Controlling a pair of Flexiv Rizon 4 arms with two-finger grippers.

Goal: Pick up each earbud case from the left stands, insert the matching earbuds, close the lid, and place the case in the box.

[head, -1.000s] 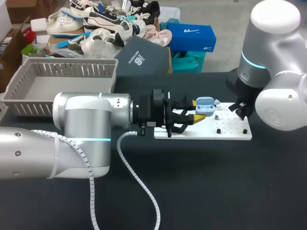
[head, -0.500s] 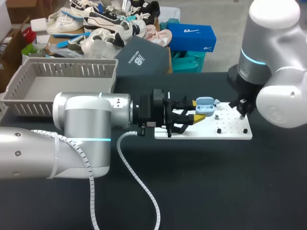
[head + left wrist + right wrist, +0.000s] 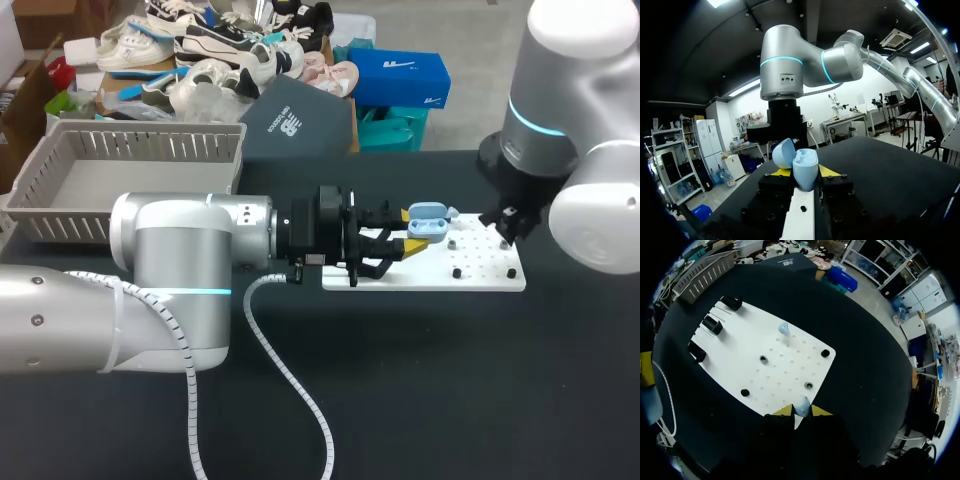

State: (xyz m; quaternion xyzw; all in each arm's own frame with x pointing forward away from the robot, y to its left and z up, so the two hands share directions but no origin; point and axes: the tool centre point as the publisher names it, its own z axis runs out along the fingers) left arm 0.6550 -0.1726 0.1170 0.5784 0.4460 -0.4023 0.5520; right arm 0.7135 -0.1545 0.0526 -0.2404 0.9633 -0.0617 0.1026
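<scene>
black tabletop (image 3: pixel 420 380) bears a white board (image 3: pixel 480 275). left claw (image 3: pixel 804 173) clamps the open case (image 3: pixel 803 161). right claw (image 3: pixel 801 411) pinches an earbud (image 3: pixel 801 405).

Pale-blue earbud case (image 3: pixel 805 170) (lid open) over white board (image 3: pixel 790 360); matching earbud (image 3: pixel 784 329) lying on it.
</scene>
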